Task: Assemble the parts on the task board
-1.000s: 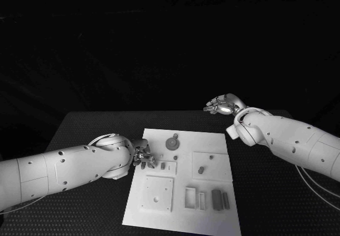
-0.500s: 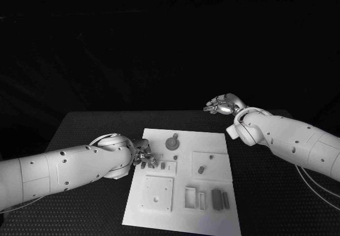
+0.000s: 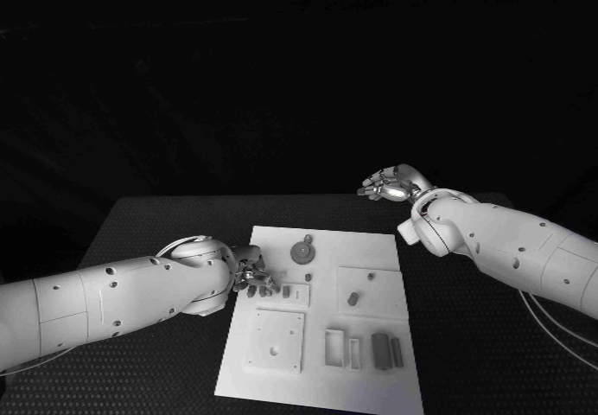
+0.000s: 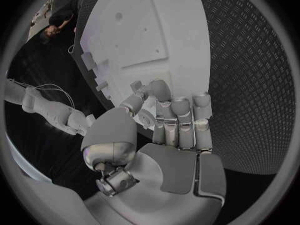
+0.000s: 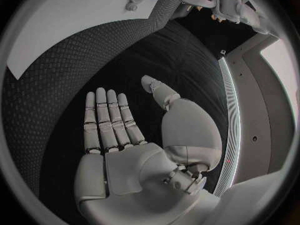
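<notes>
The white task board (image 3: 374, 380) lies in the middle of the black table. On it are a round gear-like part (image 3: 303, 252), small pegs (image 3: 354, 298), a square plate (image 3: 276, 340), an open frame (image 3: 335, 347) and dark blocks (image 3: 381, 350). My left hand (image 3: 253, 275) is low over the board's left edge. Its fingers (image 4: 178, 117) are curled in with the thumb (image 4: 112, 135) close to them, next to a small upright part (image 4: 135, 87). Whether it grips anything is hidden. My right hand (image 3: 392, 186) hangs above the far right of the table, and its fingers (image 5: 106, 120) are partly curled and held together with nothing in them.
Textured black table mat (image 3: 149, 233) surrounds the board on all sides. The board's far corner (image 5: 69, 15) shows in the right wrist view, away from the right hand. My left forearm (image 3: 112, 298) lies over the table's left side.
</notes>
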`<state>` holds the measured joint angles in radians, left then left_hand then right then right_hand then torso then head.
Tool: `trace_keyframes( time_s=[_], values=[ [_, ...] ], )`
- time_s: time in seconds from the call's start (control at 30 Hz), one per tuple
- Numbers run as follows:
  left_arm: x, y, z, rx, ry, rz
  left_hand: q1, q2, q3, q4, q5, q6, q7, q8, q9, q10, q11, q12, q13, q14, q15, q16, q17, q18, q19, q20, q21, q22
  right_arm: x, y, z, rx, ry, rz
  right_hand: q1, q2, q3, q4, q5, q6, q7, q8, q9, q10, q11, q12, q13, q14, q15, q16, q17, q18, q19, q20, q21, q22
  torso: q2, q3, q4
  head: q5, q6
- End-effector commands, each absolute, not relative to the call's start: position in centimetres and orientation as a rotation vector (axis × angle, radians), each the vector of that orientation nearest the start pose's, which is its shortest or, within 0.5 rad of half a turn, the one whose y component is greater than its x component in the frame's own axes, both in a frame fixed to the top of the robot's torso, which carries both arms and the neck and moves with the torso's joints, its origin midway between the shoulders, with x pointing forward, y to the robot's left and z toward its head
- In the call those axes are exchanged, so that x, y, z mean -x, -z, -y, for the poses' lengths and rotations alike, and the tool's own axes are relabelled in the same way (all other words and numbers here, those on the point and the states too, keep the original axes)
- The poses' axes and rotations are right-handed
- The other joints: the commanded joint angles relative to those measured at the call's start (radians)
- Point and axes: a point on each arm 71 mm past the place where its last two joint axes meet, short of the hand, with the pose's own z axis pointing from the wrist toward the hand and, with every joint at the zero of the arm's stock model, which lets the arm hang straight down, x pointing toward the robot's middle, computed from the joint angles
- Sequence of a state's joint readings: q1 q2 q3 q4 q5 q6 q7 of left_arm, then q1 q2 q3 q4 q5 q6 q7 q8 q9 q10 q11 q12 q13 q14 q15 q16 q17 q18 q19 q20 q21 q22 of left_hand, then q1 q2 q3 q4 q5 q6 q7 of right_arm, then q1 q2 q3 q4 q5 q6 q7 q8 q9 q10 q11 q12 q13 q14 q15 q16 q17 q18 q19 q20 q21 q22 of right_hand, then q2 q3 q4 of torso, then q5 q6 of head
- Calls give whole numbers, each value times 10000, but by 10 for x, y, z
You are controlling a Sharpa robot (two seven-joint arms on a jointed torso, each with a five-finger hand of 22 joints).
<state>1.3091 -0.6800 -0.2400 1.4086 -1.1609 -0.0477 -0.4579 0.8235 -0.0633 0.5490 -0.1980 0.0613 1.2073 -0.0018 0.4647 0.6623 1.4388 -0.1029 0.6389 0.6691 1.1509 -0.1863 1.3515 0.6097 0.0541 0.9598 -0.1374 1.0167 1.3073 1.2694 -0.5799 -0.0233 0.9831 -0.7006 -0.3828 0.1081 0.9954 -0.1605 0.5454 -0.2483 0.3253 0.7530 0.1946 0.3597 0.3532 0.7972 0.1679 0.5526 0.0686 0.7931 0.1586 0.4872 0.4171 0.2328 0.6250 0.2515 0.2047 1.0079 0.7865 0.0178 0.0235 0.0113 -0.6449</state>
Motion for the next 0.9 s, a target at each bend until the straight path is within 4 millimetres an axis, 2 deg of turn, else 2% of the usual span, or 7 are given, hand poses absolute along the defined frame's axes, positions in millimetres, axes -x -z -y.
trace_keyframes(
  time_s=[0.03, 0.17, 0.3, 0.57, 0.9],
  values=[
    [-494, 237, -174, 267, 3680, -21890, -186, -273, -62, 189, -89, -78, 25, 19, -32, -25, 27, 55, -12, -7, -42, 39, -19, -17, -34, -1216, 43, 184, -589, 167, 237, -5756, -8669, -15153, -73, 49, -26, 25, 32, -87, 24, 33, -13, 86, -9, -53, -12, 52, 39, -56, -17, 152, 52, 41, -52, -17, -1, -2, 2, -10, 10],
    [-495, 238, -175, 303, 3626, -21874, -447, -505, -115, 476, -117, -104, 24, 61, -40, -37, 27, 68, -21, -18, -47, 53, -33, -7, -49, -1225, 38, 177, -589, 167, 237, -5758, -8666, -15147, -73, 48, -29, 26, 34, -90, 27, 32, -15, 86, -8, -58, -12, 49, 41, -59, -20, 152, 50, 42, -59, -19, 2, -4, 6, -19, 14],
    [-496, 237, -177, 347, 3591, -21847, -470, -545, -108, 524, -118, -110, 22, 72, -40, -37, 26, 73, -21, -22, -50, 57, -36, 0, -51, -1231, 40, 178, -589, 167, 237, -5760, -8661, -15147, -73, 46, -31, 27, 35, -92, 30, 32, -16, 86, -8, -61, -12, 46, 42, -63, -23, 152, 47, 43, -65, -21, -3, -7, 4, -22, 13],
    [-497, 237, -181, 481, 3590, -21722, -588, -792, -33, 831, -123, -149, 19, 131, -38, -49, 23, 93, -27, -41, -64, 79, -50, 22, -63, -1251, 54, 177, -589, 167, 238, -5765, -8655, -15151, -69, 44, -35, 29, 38, -96, 36, 31, -18, 88, -7, -68, -11, 38, 46, -71, -30, 150, 39, 45, -82, -26, 0, -7, -1, -32, 17],
    [-498, 230, -185, 1178, 4019, -21471, -616, -1514, 314, 1592, -125, -416, 106, 116, -79, -216, 97, -63, -138, -195, -26, -60, -169, 17, -160, -1239, -17, 140, -588, 169, 238, -5790, -8628, -15159, -70, 41, -42, 34, 39, -100, 43, 31, -21, 90, -5, -75, -11, 30, 53, -79, -38, 148, 32, 48, -98, -30, -3, -9, -6, -64, 44]
  ],
)
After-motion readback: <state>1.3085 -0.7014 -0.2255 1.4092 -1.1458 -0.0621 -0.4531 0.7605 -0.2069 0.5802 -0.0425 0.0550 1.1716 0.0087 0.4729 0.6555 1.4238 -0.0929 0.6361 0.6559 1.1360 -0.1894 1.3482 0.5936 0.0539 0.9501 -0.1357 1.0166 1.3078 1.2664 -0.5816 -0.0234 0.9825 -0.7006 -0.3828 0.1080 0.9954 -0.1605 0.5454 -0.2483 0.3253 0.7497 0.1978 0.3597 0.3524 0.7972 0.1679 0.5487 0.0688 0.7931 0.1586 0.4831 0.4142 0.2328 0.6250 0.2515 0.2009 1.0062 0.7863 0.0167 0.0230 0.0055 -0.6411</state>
